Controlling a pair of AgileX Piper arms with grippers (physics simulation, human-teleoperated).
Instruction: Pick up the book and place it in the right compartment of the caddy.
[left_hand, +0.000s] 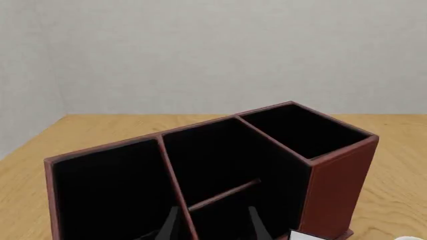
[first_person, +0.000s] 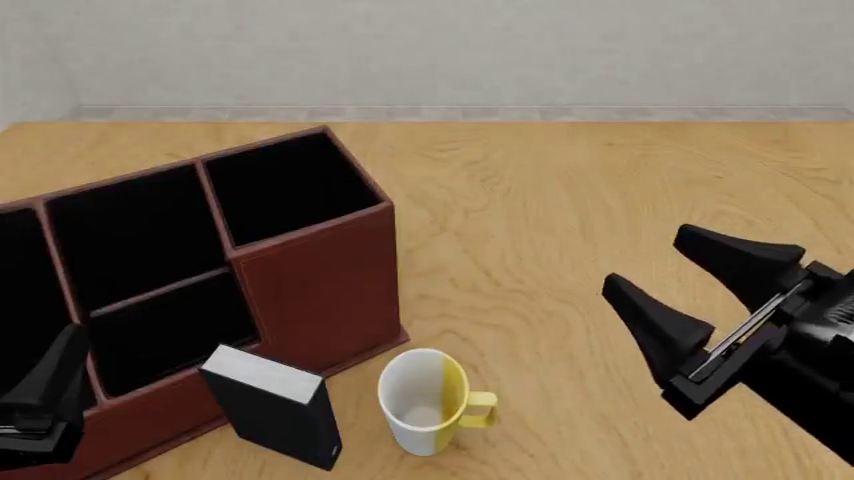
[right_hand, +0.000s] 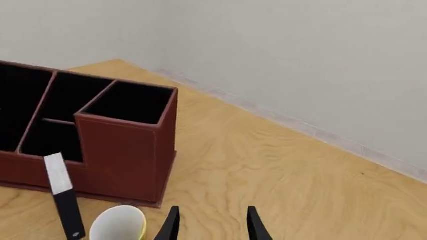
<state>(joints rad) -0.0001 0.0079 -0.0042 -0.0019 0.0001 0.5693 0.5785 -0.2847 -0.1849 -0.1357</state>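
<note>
— What do we see on the tabletop (first_person: 561, 220)?
— We see a mug (first_person: 430, 400), white outside on one half and yellow on the other, standing upright with its handle pointing right.
— And behind?
— We see a plain pale wall (first_person: 441, 50) along the wooden tabletop's far edge.

Simulated tabletop workspace, office-desk flavour, not a real room. Light wood-grain bench (first_person: 574, 230) fills the scene, backed by a plain pale grey wall (first_person: 441, 50) with a thin baseboard strip where they meet. Flat even lighting, clean untextured surfaces, rendered look. Desk-type props only: reddish-brown leather-look caddy (first_person: 320, 290) with black-lined cells, a black book (first_person: 274, 405) standing beside it, a white-and-yellow mug (first_person: 427, 400).
</note>
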